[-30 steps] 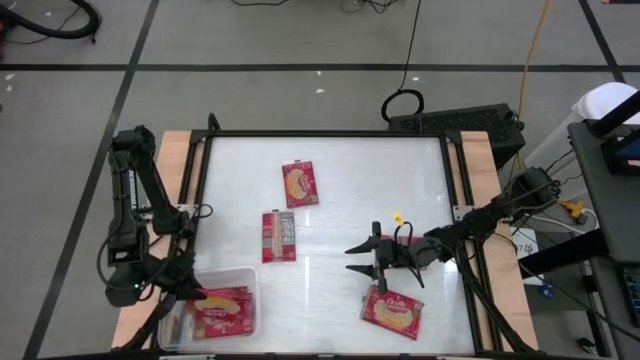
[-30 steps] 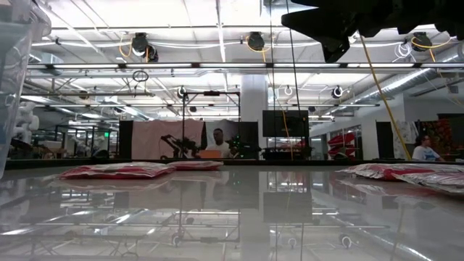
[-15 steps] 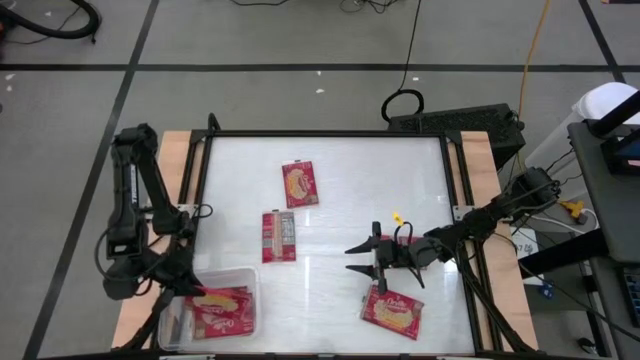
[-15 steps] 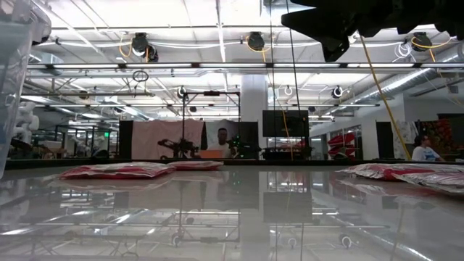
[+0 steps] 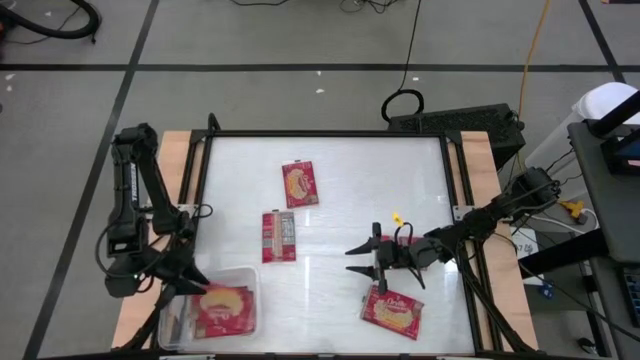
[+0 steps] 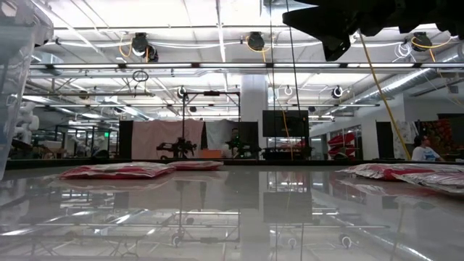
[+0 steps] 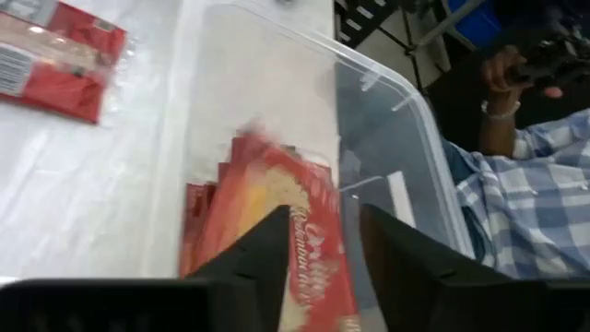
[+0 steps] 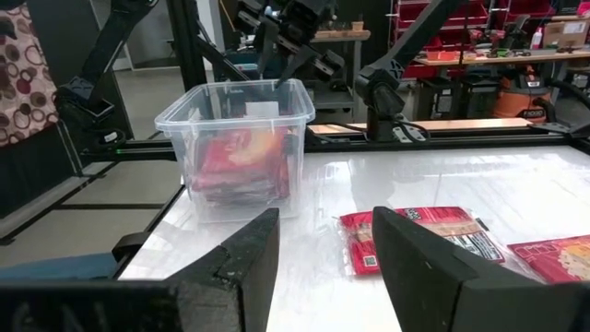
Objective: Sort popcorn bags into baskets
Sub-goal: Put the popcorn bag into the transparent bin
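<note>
A clear tub, the basket (image 5: 254, 285), stands at the table's near left corner with several red popcorn bags (image 5: 226, 310) in it. My left gripper (image 5: 195, 283) hangs just above the tub, open, with the top bag (image 7: 304, 240) blurred below its fingers and apart from them. Four more bags lie flat on the table: one face up at the far middle (image 5: 300, 183), one back up (image 5: 278, 236), one face up at the near right (image 5: 392, 310), one under my right gripper. My right gripper (image 5: 353, 258) hovers open and level above the table, beside the near right bag.
A black frame (image 5: 320, 134) runs round the glossy white tabletop. A person in a checked sleeve (image 7: 516, 212) sits beyond the tub's corner. The right wrist view shows the tub (image 8: 235, 106) with my left gripper (image 8: 286, 51) above it. Bare table lies between the bags.
My left gripper has opened above the tub and let go of a popcorn bag. The bag has dropped onto the other bags in the tub. My right arm has kept still.
</note>
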Motion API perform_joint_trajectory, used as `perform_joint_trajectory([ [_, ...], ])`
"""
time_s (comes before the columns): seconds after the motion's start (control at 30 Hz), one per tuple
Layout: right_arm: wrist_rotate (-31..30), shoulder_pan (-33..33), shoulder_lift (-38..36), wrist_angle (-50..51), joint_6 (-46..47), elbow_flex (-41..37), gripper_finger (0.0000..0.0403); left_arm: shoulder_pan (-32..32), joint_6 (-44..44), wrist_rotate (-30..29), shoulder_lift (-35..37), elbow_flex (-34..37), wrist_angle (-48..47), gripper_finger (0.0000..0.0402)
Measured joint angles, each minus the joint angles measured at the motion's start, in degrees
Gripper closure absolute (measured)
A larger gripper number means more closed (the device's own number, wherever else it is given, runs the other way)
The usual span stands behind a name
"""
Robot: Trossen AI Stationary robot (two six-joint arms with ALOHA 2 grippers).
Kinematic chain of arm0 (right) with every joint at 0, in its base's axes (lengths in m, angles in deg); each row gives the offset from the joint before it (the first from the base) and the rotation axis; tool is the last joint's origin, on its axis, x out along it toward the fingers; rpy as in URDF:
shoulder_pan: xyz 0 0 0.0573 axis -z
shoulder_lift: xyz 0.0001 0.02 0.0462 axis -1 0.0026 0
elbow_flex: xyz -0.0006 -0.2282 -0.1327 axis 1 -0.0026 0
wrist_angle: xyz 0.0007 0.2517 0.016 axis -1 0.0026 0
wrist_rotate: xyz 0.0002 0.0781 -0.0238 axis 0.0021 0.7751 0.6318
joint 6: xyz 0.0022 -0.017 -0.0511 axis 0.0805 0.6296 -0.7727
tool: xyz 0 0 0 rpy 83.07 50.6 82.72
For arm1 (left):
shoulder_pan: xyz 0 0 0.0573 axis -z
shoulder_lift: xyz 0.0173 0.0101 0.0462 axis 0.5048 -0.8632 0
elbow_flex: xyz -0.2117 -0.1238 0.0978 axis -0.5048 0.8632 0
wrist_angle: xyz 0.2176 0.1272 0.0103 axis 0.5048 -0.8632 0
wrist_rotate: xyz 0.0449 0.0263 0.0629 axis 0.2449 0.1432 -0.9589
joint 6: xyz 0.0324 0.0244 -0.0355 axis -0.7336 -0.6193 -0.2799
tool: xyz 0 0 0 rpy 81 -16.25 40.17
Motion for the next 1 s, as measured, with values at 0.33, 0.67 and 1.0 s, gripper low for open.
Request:
perform_joint_trajectory([
  [0.33,-0.02,0.02,0.01,-0.09,-0.2,0.0,0.0234,-4.85,-3.03,0.13,1.45,0.0,-0.17,0.0215],
  [0.67,-3.07,0.02,0.0,-1.22,1.33,0.0,0.0234,-7.81,-25.56,-3.07,6.82,0.0,12.77,0.0274],
  [1.0,-6.27,6.67,0.0,5.05,5.1,2.48,0.0234,-15.14,-50.97,-13.77,9.4,0.0,14.86,0.0295],
])
